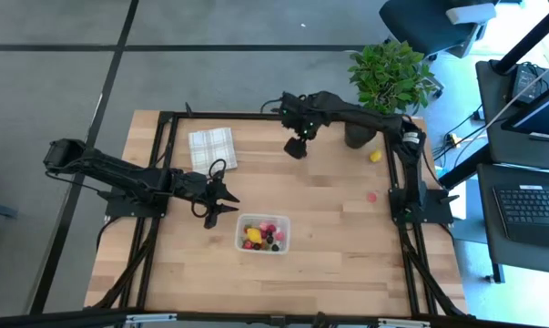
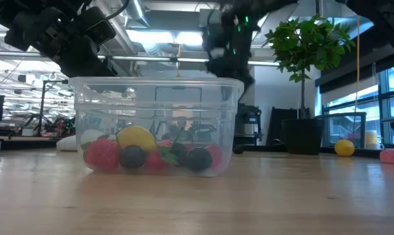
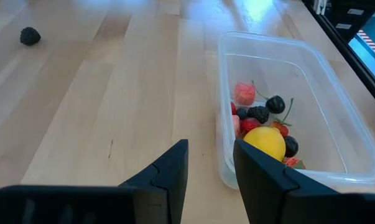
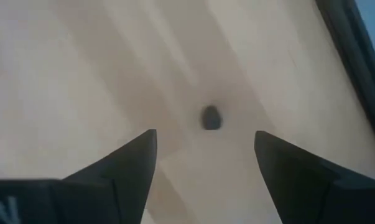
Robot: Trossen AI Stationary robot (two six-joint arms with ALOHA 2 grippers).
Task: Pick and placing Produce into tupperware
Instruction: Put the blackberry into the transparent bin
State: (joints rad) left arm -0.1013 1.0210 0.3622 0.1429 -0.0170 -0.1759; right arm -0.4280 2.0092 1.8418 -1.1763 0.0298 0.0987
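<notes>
The tupperware (image 1: 263, 234) sits on the desk (image 1: 329, 264) toward the six o'clock edge in the high view, a little left of centre. Inside it lie mixed produce pieces: a yellow lemon-like one (image 3: 265, 142), red and pink berries, and dark ones (all bunched at one end of the tub in the left wrist view).

The left hand (image 1: 221, 202) hovers just off the tub's ten o'clock corner, its fingers (image 3: 168, 171) a narrow gap apart with nothing between them.

The right hand (image 1: 297, 146) hangs over the desk toward twelve o'clock, fingers spread wide and empty. Directly beneath it, between the fingers in the right wrist view, a small dark berry (image 4: 210, 117) lies on the wood.

Two more pieces lie loose at the three o'clock side: a yellow one (image 1: 375, 156) near the potted plant (image 1: 390, 77), and a pink one (image 1: 371, 196) closer to the right arm's base.

A checked folded cloth (image 1: 211, 148) lies at about eleven o'clock from the tub, well apart from it.
</notes>
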